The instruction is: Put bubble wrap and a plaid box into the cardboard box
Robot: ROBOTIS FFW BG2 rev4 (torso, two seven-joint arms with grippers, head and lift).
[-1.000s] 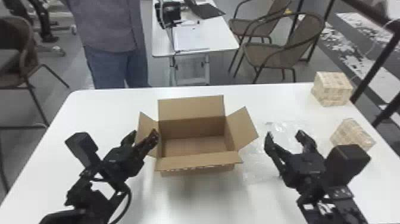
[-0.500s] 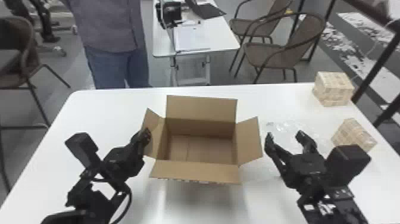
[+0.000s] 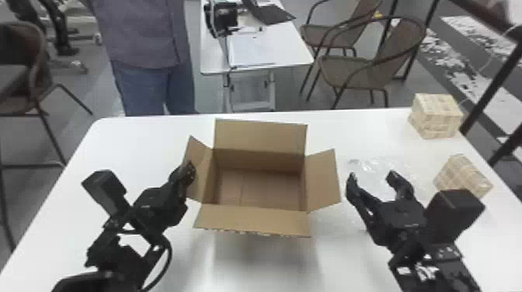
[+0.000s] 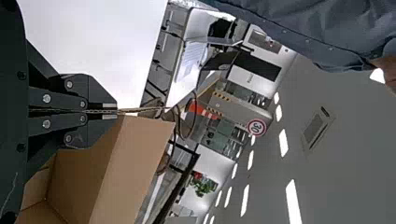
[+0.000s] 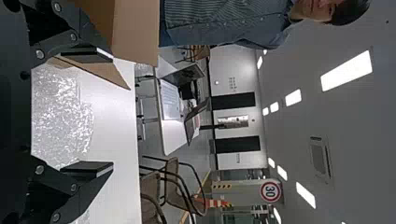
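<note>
A: Left gripper [image 3: 190,170], quick?
B: Seen at the box's left side; its jaws are closed, with the left side flap [image 3: 199,187] pinched between them. In the left wrist view, the left gripper [image 4: 112,111] is seen with the flap's thin edge clamped at the fingertips.
A: Right gripper [image 3: 373,178]?
B: Jaws spread wide, nothing gripped. It is held over the right part of the table [image 3: 143,136], by the bubble wrap. Same read from the right wrist view: the right gripper [image 5: 110,112] is seen with its two fingers well apart.
A: Cardboard box [image 3: 252,221]?
B: Placed upright mid-table, between the grippers. Its top is open, its flaps are spread outward, and its inside floor can be seen.
A: Bubble wrap [image 3: 369,165]?
B: Laid flat on the table, right of the cardboard box; it is partly hidden by the right gripper.
A: Plaid box?
B: Two are seen, both on the table's right side, outside the cardboard box. The far plaid box [image 3: 437,116] is set near the back right corner. The near plaid box [image 3: 460,174] is set closer in, partly covered by the right arm.
A: Background?
B: A second table [image 3: 287,48] is seen behind, with chairs [image 3: 349,73] beside it.
</note>
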